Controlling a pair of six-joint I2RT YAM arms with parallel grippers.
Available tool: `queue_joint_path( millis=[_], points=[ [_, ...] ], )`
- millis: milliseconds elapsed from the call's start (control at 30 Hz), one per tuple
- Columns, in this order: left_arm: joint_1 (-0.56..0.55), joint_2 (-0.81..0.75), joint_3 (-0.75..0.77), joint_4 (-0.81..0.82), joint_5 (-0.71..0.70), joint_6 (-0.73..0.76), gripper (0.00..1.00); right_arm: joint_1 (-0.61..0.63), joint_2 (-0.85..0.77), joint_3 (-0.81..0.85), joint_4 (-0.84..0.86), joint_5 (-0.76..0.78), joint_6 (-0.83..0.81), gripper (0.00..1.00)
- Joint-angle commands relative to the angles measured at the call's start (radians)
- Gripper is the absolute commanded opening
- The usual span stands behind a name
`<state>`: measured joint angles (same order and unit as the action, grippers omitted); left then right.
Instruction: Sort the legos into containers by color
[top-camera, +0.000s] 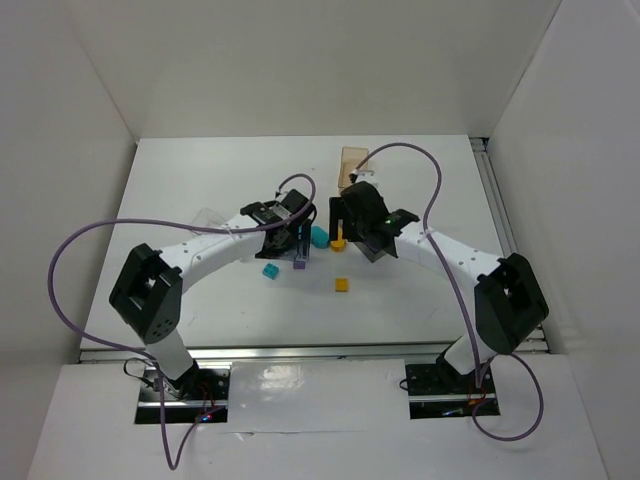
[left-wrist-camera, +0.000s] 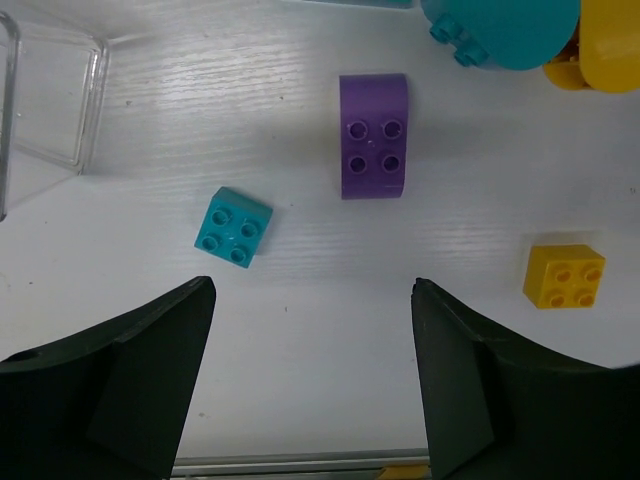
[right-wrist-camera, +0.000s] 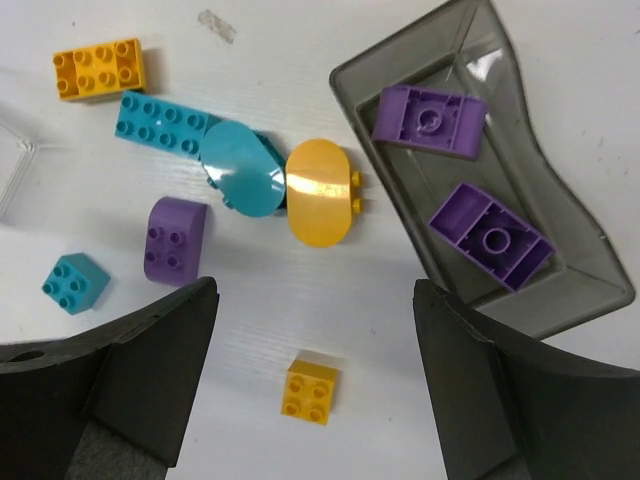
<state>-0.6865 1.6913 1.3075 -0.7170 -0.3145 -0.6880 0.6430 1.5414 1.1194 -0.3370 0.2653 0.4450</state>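
Note:
Both grippers hang open over loose legos at mid table. My left gripper (left-wrist-camera: 312, 290) holds nothing; beyond its fingers lie a small teal brick (left-wrist-camera: 232, 227), a purple rounded brick (left-wrist-camera: 373, 135) and a small yellow brick (left-wrist-camera: 564, 275). My right gripper (right-wrist-camera: 312, 290) is also empty, and the same small yellow brick (right-wrist-camera: 310, 390) lies on the table between its fingers. Ahead of it sit a yellow oval (right-wrist-camera: 320, 193), a teal oval (right-wrist-camera: 240, 180), a long teal brick (right-wrist-camera: 165, 120) and a yellow-orange brick (right-wrist-camera: 98, 70). The dark grey container (right-wrist-camera: 590, 270) holds two purple bricks (right-wrist-camera: 430, 120).
A clear container (left-wrist-camera: 50, 110) stands left of the bricks, and an orange-tan container (top-camera: 352, 165) is at the back behind the right gripper. White walls enclose the table (top-camera: 200, 170). The two arms (top-camera: 215, 245) nearly meet at the middle.

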Motion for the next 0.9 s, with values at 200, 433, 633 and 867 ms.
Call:
queue_joint_path(
  millis=[200,433,633,867],
  points=[
    [0.195,-0.209,-0.046,-0.055,-0.005,-0.012,0.87,0.132,0.070,-0.009,0.082,-0.057,0.072,0.87],
    [0.324,-0.329,-0.077,-0.075,0.003,0.019,0.87,0.205,0.282,0.131,0.105,-0.029,0.090,0.90],
    [0.324,-0.329,-0.117,-0.075,0.014,0.039,0.87,0.244,0.426,0.232,0.079,0.012,0.126,0.85],
    [0.324,-0.338,-0.145,-0.041,0.046,0.059,0.87,0.253,0.493,0.287,0.032,0.087,0.166,0.62]
  ],
)
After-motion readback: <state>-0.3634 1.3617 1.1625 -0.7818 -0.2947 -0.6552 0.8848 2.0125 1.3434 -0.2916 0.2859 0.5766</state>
